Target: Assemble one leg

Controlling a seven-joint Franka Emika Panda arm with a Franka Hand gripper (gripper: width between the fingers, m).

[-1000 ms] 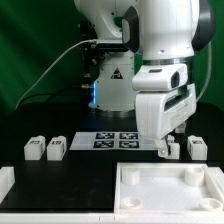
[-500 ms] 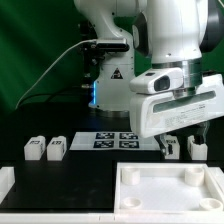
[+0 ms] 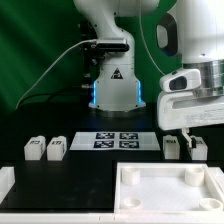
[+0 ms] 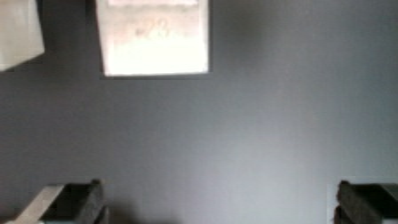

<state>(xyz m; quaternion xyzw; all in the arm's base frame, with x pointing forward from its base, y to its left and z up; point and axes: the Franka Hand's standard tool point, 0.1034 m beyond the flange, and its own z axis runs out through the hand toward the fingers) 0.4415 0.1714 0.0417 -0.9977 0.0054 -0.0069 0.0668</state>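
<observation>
Take the marker board (image 3: pixel 117 140) as your landmark. To the exterior view's left of it, the inner left leg (image 3: pixel 57 148) and outer left leg (image 3: pixel 35 148) stand close together, and only a narrow dark gap separates them from the board. To its right, the inner right leg (image 3: pixel 171 147) and outer right leg (image 3: pixel 196 147) block the table. The gripper (image 4: pixel 217 200) hangs over that side, fingers spread wide. Behind the board, the robot base (image 3: pixel 115 85) closes your way. In front, a bare strip of table (image 3: pixel 70 175) lies open up to the white top (image 3: pixel 160 190).
</observation>
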